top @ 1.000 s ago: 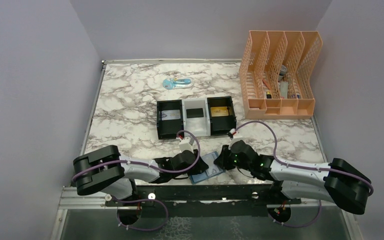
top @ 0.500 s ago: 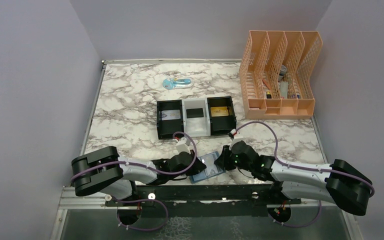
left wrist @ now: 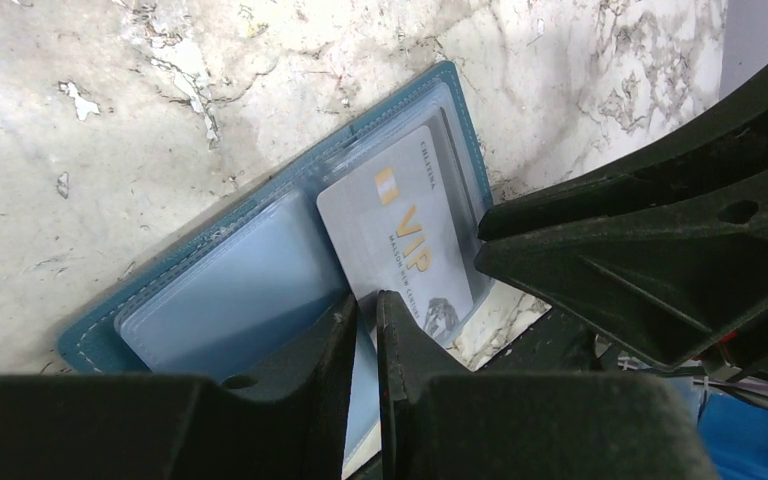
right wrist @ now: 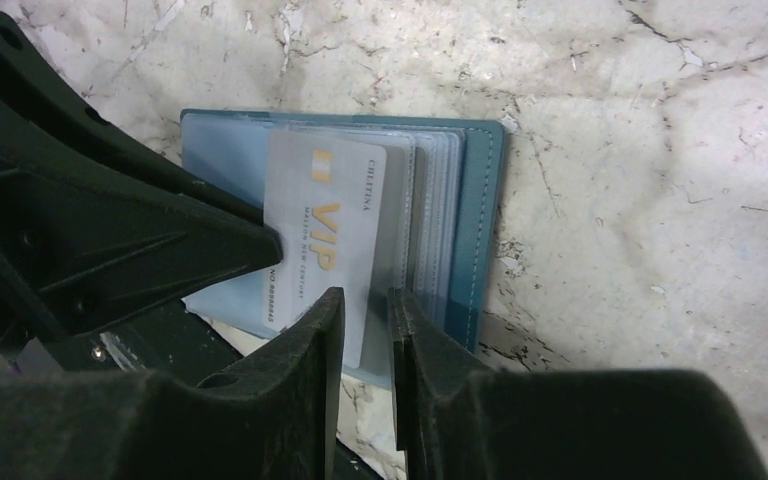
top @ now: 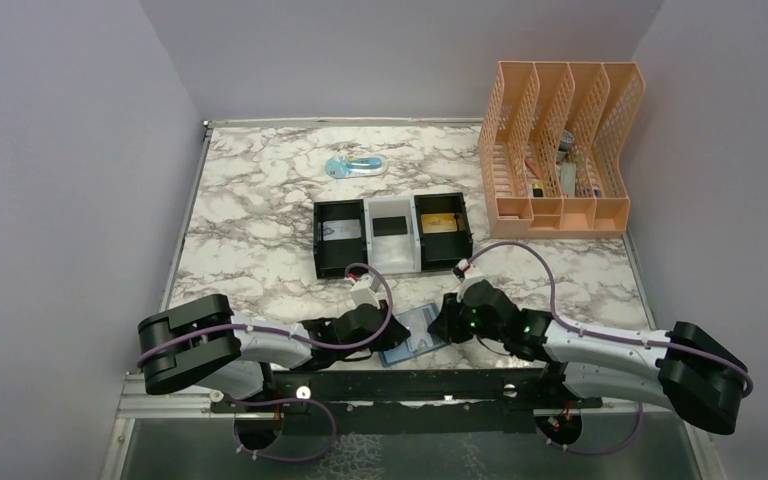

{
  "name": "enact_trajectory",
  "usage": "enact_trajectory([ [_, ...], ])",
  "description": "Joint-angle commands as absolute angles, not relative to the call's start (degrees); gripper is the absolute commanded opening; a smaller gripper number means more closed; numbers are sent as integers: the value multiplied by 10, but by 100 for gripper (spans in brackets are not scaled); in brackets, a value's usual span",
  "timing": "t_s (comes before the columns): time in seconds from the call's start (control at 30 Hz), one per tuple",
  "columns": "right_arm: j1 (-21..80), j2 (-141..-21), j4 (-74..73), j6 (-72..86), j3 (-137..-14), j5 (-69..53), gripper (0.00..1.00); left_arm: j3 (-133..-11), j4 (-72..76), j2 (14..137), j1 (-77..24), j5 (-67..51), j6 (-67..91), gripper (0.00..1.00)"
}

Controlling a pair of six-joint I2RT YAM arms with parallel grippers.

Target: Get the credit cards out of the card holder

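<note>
Your left arm [top: 260,342]: low along the worktop's [top: 260,220] near edge, reaching inward. Your left gripper [left wrist: 368,302]: tips down, jaws at a thin slit. Your right arm [top: 600,345]: mirrored, reaching inward. Your right gripper [right wrist: 365,295]: jaws barely parted, tips close to the other's.

Teal card holder [left wrist: 240,285] – pale blue inside, silver card [left wrist: 400,240] – gold lettering, grey-veined white marble table [left wrist: 160,120]
</note>
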State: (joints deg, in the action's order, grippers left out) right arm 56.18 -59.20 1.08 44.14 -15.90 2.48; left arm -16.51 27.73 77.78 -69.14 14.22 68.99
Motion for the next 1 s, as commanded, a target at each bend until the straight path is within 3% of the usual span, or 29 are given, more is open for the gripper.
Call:
enact_trajectory([
  [0.0,564,-585,11,417,-184,-9,24,-180,250,778,-695,155,672,16],
  [0.33,564,-665,-3,424,-207,18,25,-177,239,771,-695,158,672,17],
  [0.63,564,-686,2,435,-189,19,25,-153,238,744,-695,163,702,36],
  [0.97,564,-681,16,455,-173,17,25,-128,272,775,-696,176,796,38],
])
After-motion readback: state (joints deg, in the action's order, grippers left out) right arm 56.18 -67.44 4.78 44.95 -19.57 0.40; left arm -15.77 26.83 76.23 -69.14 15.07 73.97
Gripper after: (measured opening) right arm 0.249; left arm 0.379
